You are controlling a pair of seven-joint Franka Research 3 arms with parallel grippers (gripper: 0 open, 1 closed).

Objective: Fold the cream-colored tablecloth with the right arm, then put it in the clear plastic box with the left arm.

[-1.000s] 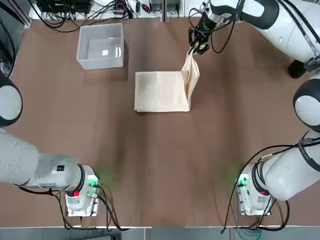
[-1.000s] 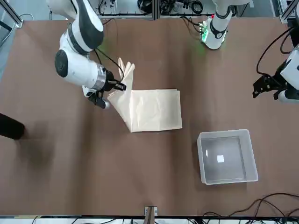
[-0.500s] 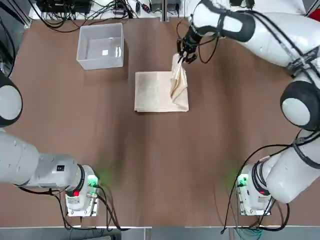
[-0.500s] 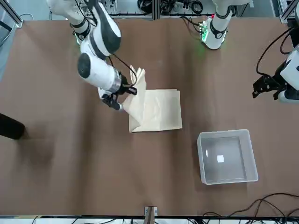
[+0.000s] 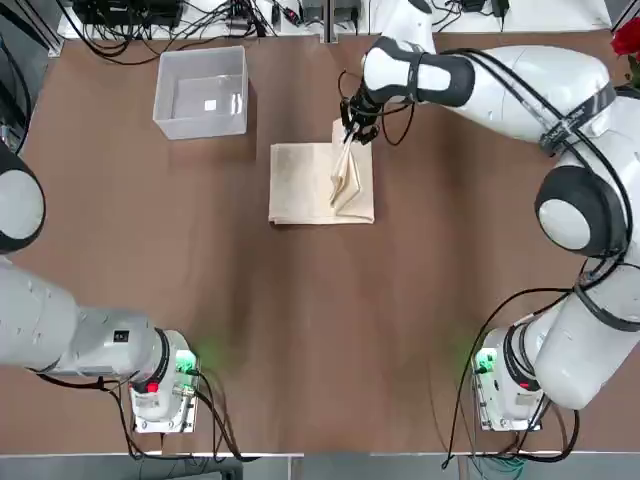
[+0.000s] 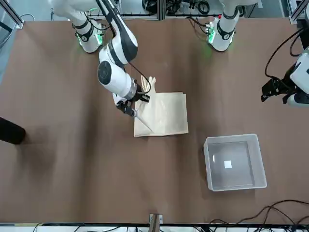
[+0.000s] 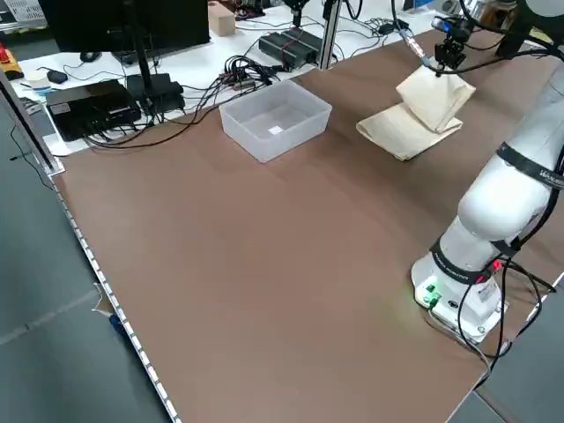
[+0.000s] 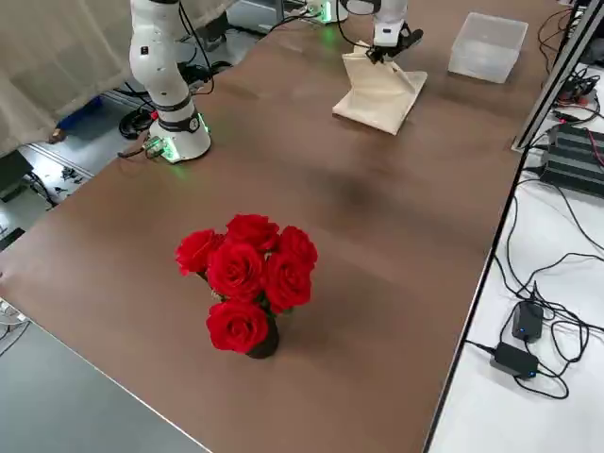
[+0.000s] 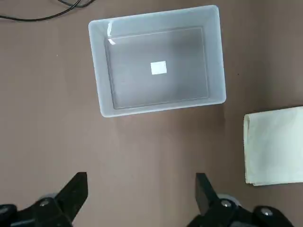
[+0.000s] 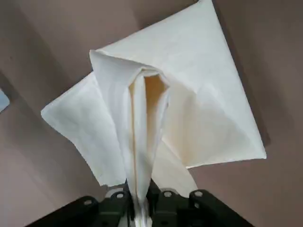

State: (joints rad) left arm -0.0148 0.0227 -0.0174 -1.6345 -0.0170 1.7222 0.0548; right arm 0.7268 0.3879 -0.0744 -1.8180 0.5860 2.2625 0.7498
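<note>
top view first: i see the right hand (image 5: 349, 128) over the far right part of the cream-colored tablecloth (image 5: 305, 186), pinched shut on a raised fold of it, while the rest lies flat mid-surface (image 5: 320, 330). the clear plastic box (image 5: 201, 92) sits well apart toward the far left. front view: the lifted flap drapes from the right hand (image 6: 140, 98) across the flat layer. left wrist view: the left hand (image 9: 142, 191) hangs with its fingers (image 9: 75, 188) spread apart above bare surface, the box ahead of it and a cloth edge beside. right wrist view: the fabric is clamped between the fingers; how many layers are caught i can't quite make out. right side view: a vase of red roses (image 8: 247, 278) stands well away from my edge.
</note>
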